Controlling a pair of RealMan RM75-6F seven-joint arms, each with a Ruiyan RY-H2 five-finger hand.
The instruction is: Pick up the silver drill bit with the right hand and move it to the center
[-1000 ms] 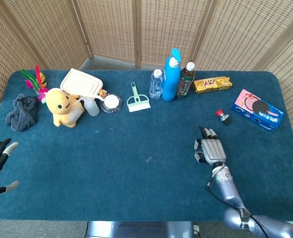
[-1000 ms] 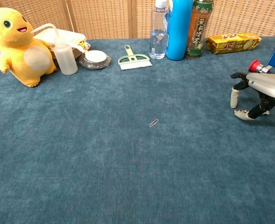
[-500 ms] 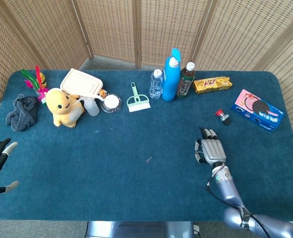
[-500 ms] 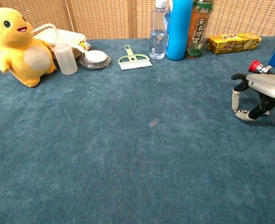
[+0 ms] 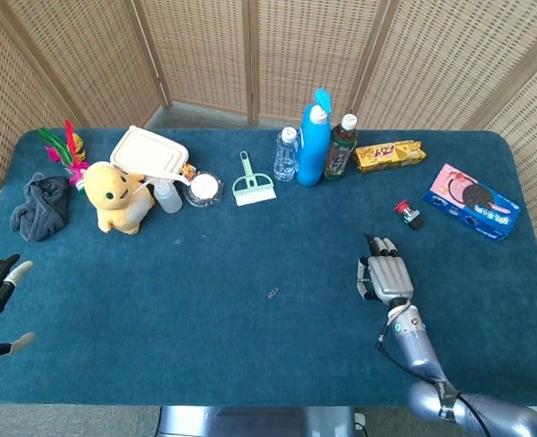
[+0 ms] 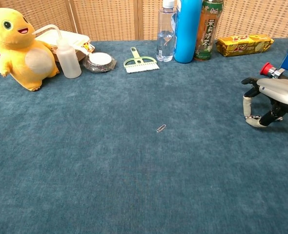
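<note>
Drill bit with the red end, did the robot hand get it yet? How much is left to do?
Nothing looks done yet. The drill bit lies on the table, a little beyond the right robot hand and not touching it. That hand holds nothing, its fingers bent down over the cloth. All the steps are left: reach the bit, grip it, lift it, then carry it to the middle, near the paper clip.

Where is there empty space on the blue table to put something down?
The middle is bare, apart from a paper clip, between the yellow plush toy and the right hand. The back edge is crowded, from the plush to the blue bottle.
</note>
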